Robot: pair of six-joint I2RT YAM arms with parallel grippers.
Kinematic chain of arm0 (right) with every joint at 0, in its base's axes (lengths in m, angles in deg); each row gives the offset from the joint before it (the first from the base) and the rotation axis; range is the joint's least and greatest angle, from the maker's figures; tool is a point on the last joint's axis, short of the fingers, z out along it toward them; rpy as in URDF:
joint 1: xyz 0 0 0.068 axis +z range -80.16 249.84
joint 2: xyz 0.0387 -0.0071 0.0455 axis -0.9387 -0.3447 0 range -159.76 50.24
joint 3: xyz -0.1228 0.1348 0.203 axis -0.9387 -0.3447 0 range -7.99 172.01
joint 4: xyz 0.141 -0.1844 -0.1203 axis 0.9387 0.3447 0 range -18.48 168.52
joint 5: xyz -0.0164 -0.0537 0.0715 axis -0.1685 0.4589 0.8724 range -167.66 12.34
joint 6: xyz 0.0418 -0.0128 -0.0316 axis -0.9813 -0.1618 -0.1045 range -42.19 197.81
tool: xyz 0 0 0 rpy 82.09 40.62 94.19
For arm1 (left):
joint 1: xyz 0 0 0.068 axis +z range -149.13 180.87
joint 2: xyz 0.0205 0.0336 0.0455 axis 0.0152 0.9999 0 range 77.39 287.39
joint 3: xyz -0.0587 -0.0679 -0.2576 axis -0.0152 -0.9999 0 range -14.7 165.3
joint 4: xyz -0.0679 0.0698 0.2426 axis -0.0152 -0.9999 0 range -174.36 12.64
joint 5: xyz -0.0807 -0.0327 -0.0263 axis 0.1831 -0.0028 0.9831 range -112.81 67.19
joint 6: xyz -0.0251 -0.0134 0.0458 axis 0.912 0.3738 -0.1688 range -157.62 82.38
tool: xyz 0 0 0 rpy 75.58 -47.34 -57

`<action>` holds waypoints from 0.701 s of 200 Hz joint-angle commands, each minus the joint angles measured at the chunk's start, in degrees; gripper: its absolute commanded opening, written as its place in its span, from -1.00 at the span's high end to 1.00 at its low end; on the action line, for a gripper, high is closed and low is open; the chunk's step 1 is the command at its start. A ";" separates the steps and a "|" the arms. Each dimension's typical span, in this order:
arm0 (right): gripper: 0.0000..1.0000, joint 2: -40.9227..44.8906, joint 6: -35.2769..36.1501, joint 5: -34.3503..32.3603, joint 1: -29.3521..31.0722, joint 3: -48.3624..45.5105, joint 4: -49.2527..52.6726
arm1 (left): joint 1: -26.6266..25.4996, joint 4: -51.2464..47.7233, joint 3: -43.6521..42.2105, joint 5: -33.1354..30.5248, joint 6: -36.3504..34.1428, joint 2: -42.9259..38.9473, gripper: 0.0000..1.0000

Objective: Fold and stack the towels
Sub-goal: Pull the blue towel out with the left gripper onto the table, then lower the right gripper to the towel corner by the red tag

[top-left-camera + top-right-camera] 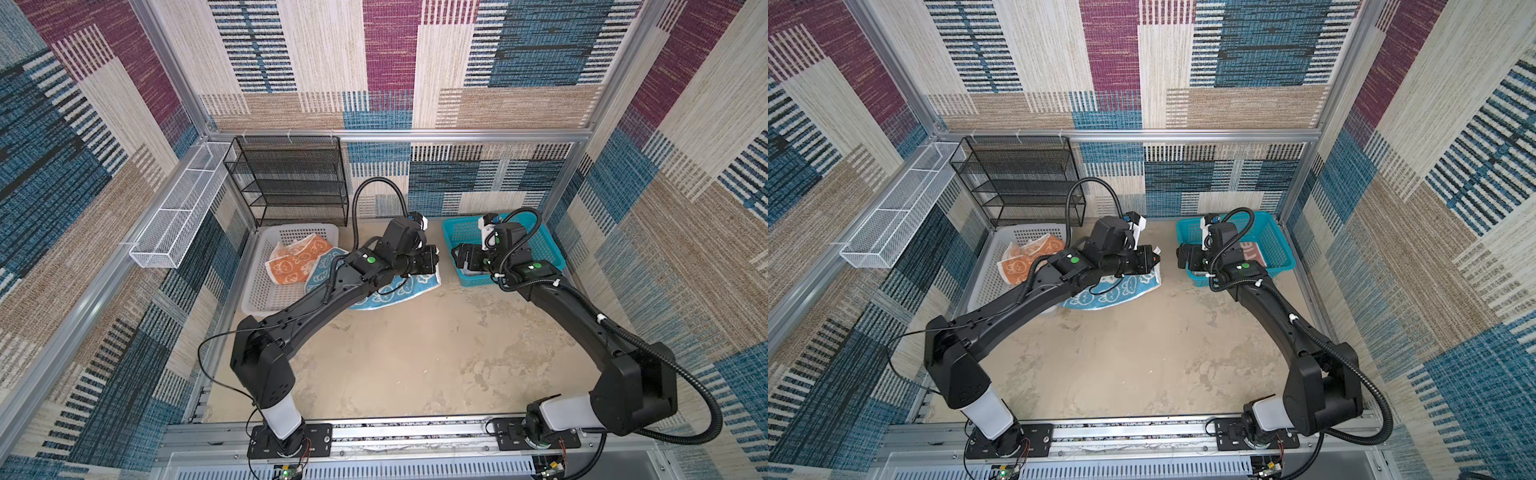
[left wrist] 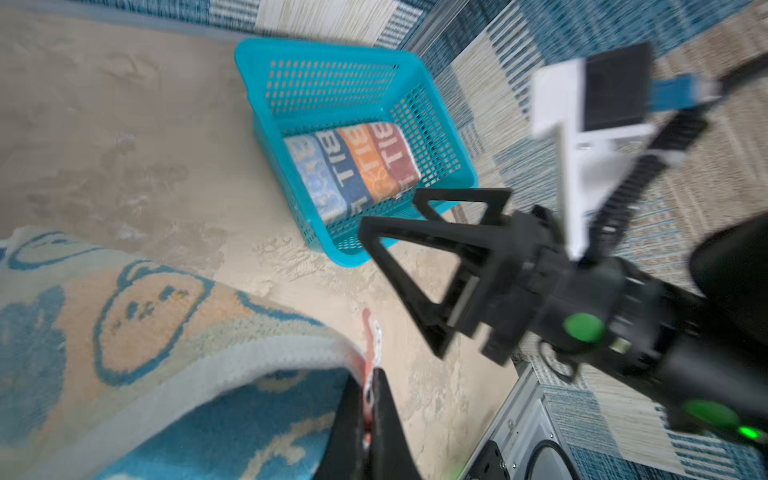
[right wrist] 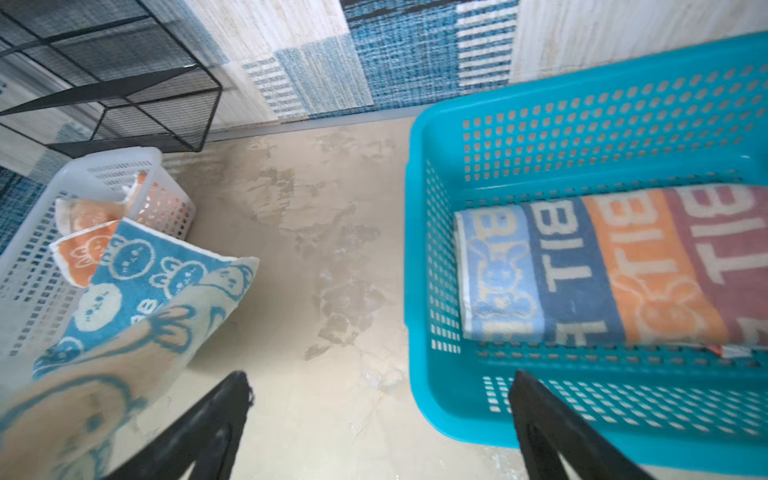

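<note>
In both top views the left pincer is clamped on a corner of the rabbit towel, which drapes over the white basket rim, left of centre. The right pincer stands wide open nearby.

Left wrist view: the pinch sits by the tag, lower middle.

Right wrist view: the lettered towel lies folded in the teal basket, at right.

The best move looks to be dragging the rabbit towel fully onto bare desk, with the right pincer taking the neighbouring corner before folding.
</note>
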 commanded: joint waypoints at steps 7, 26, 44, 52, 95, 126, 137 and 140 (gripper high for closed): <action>-0.98 3.29 -1.09 2.07 0.14 -4.89 -2.19 | 0.20 2.56 0.32 2.64 2.32 6.17 0.93; -0.99 4.95 -2.46 4.24 0.24 -8.66 -3.44 | 0.46 1.00 0.09 1.25 1.50 8.94 0.71; -0.99 6.37 -3.90 6.88 0.50 -12.93 -5.78 | 1.91 -0.15 -1.42 1.89 1.12 10.22 0.37; -0.98 6.88 -4.40 7.41 1.02 -14.77 -6.85 | 2.91 -1.10 -2.09 1.94 0.83 10.23 0.16; -0.99 5.57 -6.36 6.92 6.29 -23.08 -12.55 | 7.26 -0.25 -10.30 0.13 -0.79 2.10 -0.59; -0.96 4.29 -8.15 7.78 8.81 -27.35 -17.00 | 8.85 -1.59 -14.53 0.37 -1.80 -4.29 -0.67; -0.93 3.61 -9.30 8.02 9.78 -28.04 -18.07 | 9.07 -0.45 -17.36 0.49 -1.36 -6.53 -0.71; -0.92 3.43 -9.66 8.19 10.14 -28.21 -18.52 | 9.15 -0.11 -18.12 0.65 -1.24 -7.08 -0.72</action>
